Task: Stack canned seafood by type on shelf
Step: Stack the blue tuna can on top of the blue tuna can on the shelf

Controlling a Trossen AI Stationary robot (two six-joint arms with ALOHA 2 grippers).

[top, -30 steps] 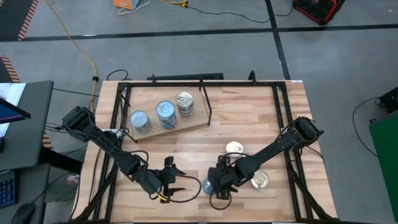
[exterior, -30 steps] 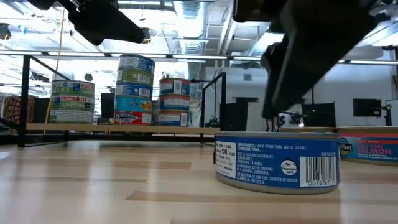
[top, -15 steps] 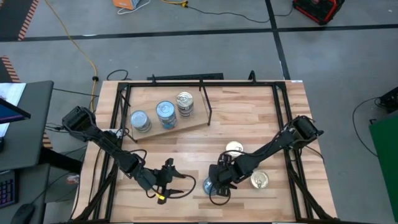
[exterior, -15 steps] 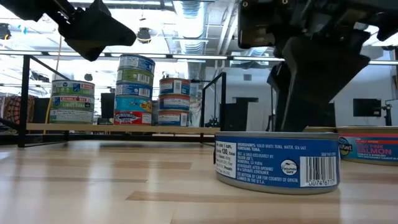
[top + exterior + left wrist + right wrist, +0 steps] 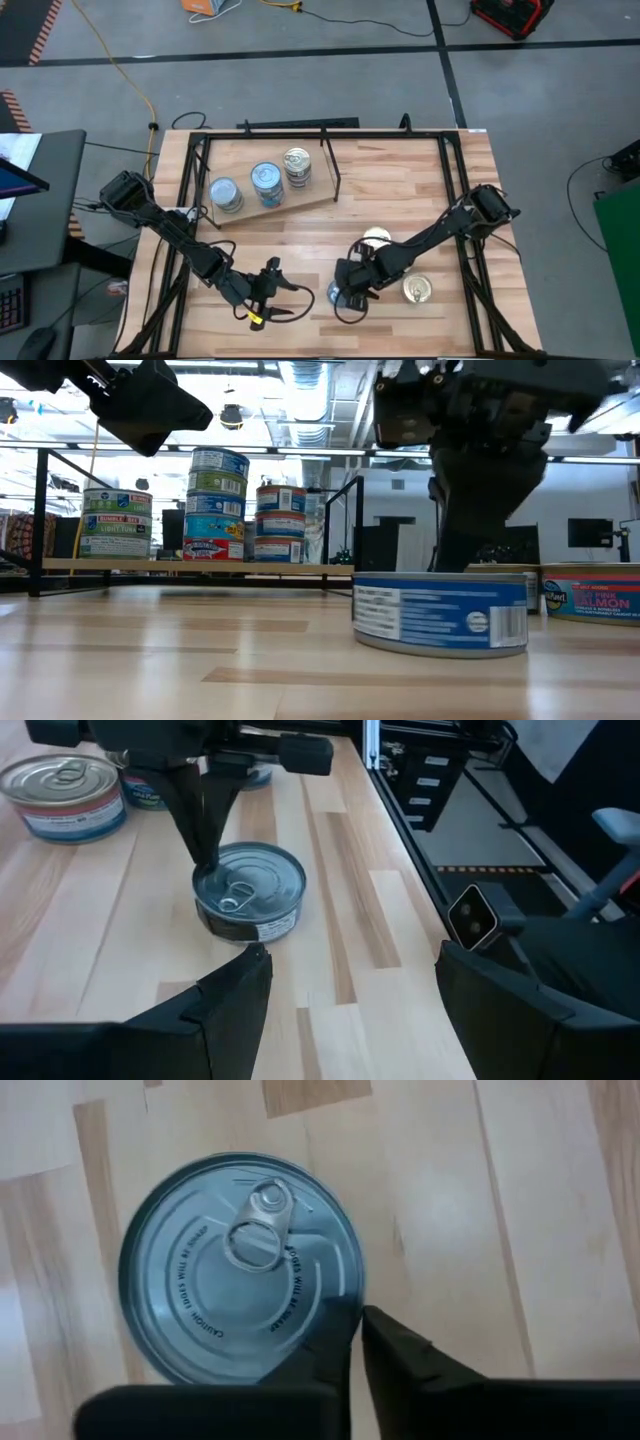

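Blue-labelled tin (image 5: 240,1270): rigid, likely dense, slick-lidded, best taken across its side wall; right gripper (image 5: 355,1342) pinched closed at its rim, left gripper (image 5: 345,990) spread empty nearby.

Three stacks of flat round labelled tins (image 5: 216,506) stand on the plywood shelf (image 5: 300,205); three loose silver-lidded tins (image 5: 248,900) lie on the tabletop (image 5: 400,190).

The tin (image 5: 440,614) nearest the front wears a blue label with white print and a white barcode patch, under a plain silver lid (image 5: 240,1270). The tabletop (image 5: 400,190) is pale striped butcher-block, the arms matte black, and the tin (image 5: 592,596) beside it is teal with pink lettering.
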